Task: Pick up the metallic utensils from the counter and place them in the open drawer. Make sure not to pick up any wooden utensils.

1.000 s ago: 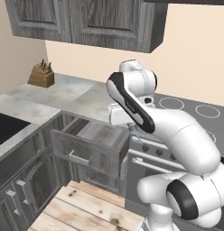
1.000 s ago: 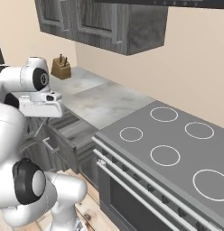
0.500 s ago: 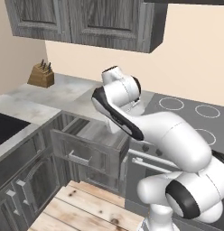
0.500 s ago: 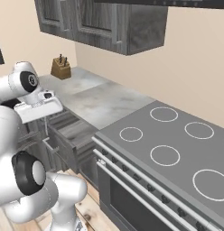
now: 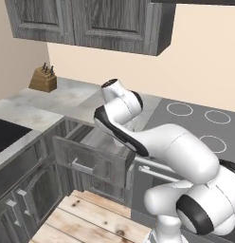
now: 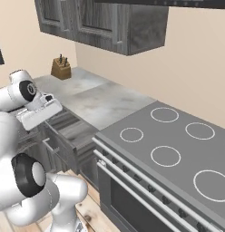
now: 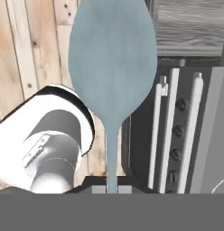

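We see our gripper (image 7: pixel 112 188) clenched on the thin handle of the silver-grey spoon (image 7: pixel 113 67), above the open drawer (image 5: pixel 93 159); we can read no writing.

We see the silver-grey spoon (image 7: pixel 112 67) close up in the hand view, its oval bowl close to the camera and its thin handle running down to the bottom edge. The open drawer (image 5: pixel 93 159) stands pulled out below the light marbled counter (image 6: pixel 105 102), its pale inside showing.
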Available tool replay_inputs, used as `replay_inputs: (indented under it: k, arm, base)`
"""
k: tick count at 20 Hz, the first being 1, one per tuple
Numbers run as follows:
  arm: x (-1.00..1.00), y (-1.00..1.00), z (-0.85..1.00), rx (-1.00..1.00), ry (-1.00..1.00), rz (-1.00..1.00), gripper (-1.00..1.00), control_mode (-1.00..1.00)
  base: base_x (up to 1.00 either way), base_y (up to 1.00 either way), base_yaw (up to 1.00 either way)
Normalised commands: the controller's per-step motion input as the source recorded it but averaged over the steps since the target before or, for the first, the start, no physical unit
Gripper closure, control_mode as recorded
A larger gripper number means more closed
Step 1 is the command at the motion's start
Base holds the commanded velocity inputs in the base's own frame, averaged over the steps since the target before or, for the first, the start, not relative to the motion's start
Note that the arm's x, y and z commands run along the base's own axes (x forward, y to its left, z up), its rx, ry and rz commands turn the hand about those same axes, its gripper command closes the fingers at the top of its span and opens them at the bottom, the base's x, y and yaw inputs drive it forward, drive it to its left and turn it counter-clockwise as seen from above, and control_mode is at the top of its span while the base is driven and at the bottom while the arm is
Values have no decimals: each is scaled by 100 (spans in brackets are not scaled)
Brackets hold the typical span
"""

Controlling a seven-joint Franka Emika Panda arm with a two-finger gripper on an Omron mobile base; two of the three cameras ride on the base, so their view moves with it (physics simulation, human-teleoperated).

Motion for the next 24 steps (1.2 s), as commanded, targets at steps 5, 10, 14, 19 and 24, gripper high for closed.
replay_inputs:
  k: [5, 10, 14, 19, 24]
  arm:
    - [36, 18, -24, 3, 2, 12, 100, -100]
    - [52, 12, -16, 13, 5, 0, 100, -100]
    - [54, 0, -28, 15, 3, 0, 100, -100]
    - [35, 6, -39, 3, -2, 0, 100, -100]
    - [34, 1, -55, 5, -4, 0, 100, -100]
  base:
    - [0, 0, 0]
    - [0, 0, 0]
    - [0, 0, 0]
    - [0, 0, 0]
    - [0, 0, 0]
